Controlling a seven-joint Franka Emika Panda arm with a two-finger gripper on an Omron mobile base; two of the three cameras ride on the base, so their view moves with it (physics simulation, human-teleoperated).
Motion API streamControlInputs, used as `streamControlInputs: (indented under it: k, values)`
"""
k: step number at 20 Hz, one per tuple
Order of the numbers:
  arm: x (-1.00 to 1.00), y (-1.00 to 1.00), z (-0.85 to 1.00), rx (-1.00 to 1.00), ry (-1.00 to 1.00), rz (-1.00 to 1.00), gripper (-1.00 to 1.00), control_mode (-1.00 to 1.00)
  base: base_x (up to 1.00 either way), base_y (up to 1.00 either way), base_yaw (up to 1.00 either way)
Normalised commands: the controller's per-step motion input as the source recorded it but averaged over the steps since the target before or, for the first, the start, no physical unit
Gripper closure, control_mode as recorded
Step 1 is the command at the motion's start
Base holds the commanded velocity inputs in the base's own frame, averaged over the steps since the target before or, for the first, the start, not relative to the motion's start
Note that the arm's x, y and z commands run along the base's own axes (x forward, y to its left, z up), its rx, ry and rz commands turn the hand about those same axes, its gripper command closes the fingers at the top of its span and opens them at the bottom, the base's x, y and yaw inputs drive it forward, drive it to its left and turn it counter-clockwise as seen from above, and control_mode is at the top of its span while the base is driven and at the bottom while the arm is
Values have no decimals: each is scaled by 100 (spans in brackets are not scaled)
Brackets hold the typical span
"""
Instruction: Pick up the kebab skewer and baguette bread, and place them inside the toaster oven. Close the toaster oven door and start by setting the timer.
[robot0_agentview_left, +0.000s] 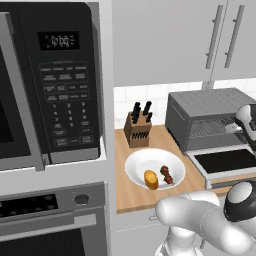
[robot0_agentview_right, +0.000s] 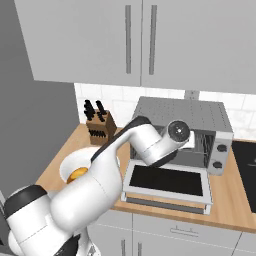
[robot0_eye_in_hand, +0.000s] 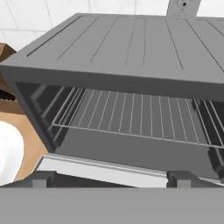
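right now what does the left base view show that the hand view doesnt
Left base view alone: the kebab skewer and baguette bread side by side on the white plate, plus the microwave. Hand view alone: the bare wire rack seen close up, with the end effector open before it. Both: the toaster oven with its toaster oven door dropped open.

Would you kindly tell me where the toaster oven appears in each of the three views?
Left base view: the toaster oven sits at the right edge, on the counter, door down.
Right base view: centre right, partly behind the arm.
Hand view: close up, across the frame.
Shared landmark: the wire rack inside it.
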Motion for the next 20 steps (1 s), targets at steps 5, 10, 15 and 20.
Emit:
streamControlInputs:
  k: [5,10,15,20]
  values:
    - [13,0,-46,0,-7,-7,-100,-100,0,0,0]
    - [22,2,-19,0,-11,-6,-100,-100,0,0,0]
    - [45,0,-1,0,-1,-2,-100,-100,0,0,0]
    - [45,0,0,0,0,0,-100,-100,0,0,0]
